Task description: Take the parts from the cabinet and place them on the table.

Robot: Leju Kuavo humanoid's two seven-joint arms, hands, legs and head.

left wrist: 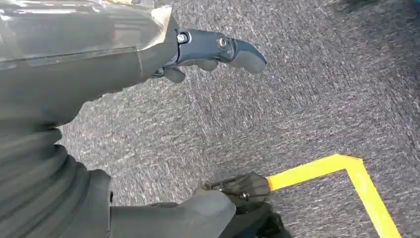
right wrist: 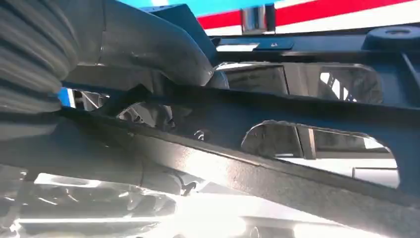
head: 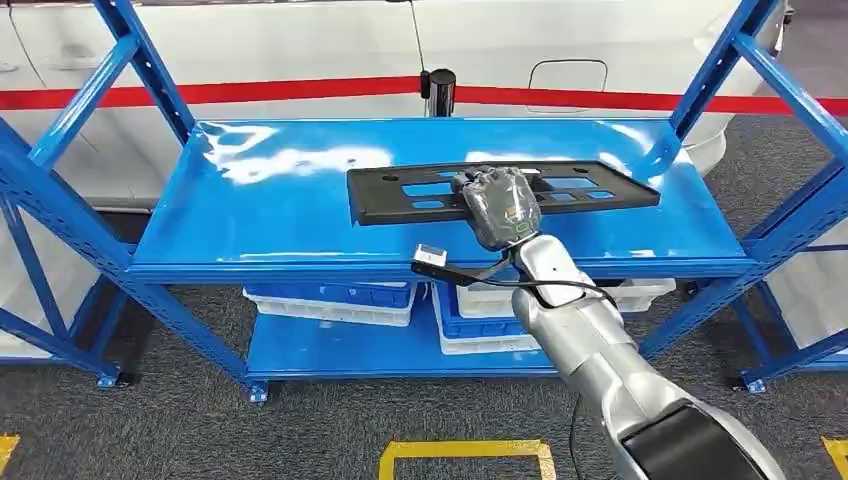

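A long black plastic part (head: 590,190) with several cut-outs lies across the top blue shelf (head: 270,210) of the cabinet. My right hand (head: 500,205) sits on its near edge around the middle. In the right wrist view the thick thumb (right wrist: 158,47) lies over a bar of the part (right wrist: 307,116) and dark fingers show beneath it, so the hand grips the part. My left hand (left wrist: 74,124) hangs over the grey carpet with its fingers apart and nothing in it.
Blue slanted uprights (head: 720,70) frame the shelf on both sides. White and blue bins (head: 330,300) stand on the lower shelf. A black post (head: 438,92) with a red barrier belt and a white car are behind. Yellow floor tape (head: 465,455) marks the carpet below.
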